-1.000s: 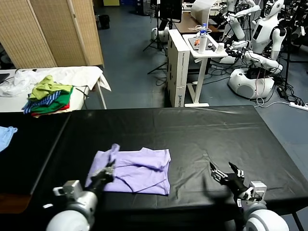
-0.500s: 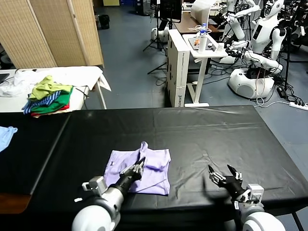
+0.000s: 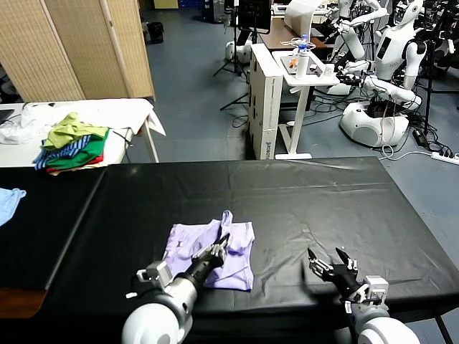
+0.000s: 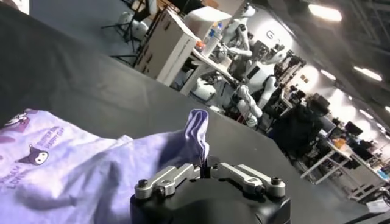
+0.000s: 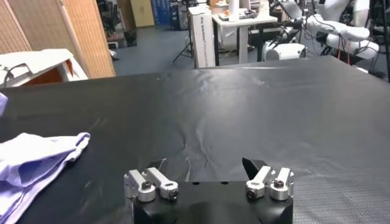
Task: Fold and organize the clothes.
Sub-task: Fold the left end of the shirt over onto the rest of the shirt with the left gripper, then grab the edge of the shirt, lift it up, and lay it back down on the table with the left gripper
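The clothes are one pale lavender T-shirt (image 3: 193, 252) lying partly folded on the black table (image 3: 308, 193), near its front edge. My left gripper (image 3: 223, 240) is shut on a pinched edge of the shirt, which sticks up as a small peak (image 3: 227, 216) over the shirt's right half. In the left wrist view the cloth (image 4: 79, 170) rises from between the shut jaws of the left gripper (image 4: 204, 165), and a dark purple print (image 4: 33, 156) shows on it. My right gripper (image 3: 328, 261) hovers open above bare table to the shirt's right. In the right wrist view the right gripper (image 5: 204, 164) holds nothing and the shirt (image 5: 30, 163) lies off to one side.
A pile of green, yellow, blue and red garments (image 3: 72, 143) sits on a white table at the back left. A light blue cloth (image 3: 8, 202) lies at the far left edge. Beyond the table stand a white cabinet (image 3: 265, 100), a folding screen (image 3: 79, 43) and other robots (image 3: 387, 64).
My left gripper has travelled to the right with the shirt's left edge, drawing it across the shirt, which now lies narrower. The right gripper has shifted only slightly.
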Controlling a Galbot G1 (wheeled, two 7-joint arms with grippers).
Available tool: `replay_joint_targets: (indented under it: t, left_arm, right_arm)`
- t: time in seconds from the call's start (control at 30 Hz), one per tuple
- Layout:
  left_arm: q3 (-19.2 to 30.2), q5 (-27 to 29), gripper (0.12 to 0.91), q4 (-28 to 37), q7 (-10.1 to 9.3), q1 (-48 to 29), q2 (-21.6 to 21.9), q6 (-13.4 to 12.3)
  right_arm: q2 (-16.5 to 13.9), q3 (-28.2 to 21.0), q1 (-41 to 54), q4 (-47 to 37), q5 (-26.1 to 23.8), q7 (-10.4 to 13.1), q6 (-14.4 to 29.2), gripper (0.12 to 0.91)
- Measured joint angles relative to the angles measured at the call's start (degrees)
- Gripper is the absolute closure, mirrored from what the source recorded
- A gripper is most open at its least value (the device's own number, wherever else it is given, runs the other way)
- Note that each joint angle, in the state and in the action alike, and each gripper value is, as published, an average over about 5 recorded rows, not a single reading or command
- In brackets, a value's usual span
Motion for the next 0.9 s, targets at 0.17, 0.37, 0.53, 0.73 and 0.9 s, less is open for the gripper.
replay_joint_targets:
  t: [0.17,0.37,0.53,0.73,0.9]
  left_arm:
    - [0.13,2.03,0.845,1.39,0.66,0.09,-0.76,-0.54]
    - [1.16,3.70,0.640,1.91,0.77,0.73,-2.38,-1.14]
    - [2.38,2.02,0.336,2.09,0.24,1.31,-4.96,-1.28]
    - [1.70,5.63,0.133,1.40,1.25,1.12,-6.43,-3.32]
    - [-1.86,13.44,0.124,0.73,3.68,1.45,-3.32,-5.89]
  right_arm:
    - [-0.22,-0.54,0.04,0.01,-0.16,-0.34,0.02,0.118]
    - [-1.36,-1.91,0.17,0.29,-0.58,-1.73,0.30,0.118]
    - [-3.35,-3.53,0.84,1.16,0.82,-3.69,1.19,0.118]
    - [-6.70,-6.75,2.85,3.10,5.10,-4.18,0.63,0.118]
    - [-9.23,-11.21,6.37,3.00,5.26,-4.09,-0.05,0.118]
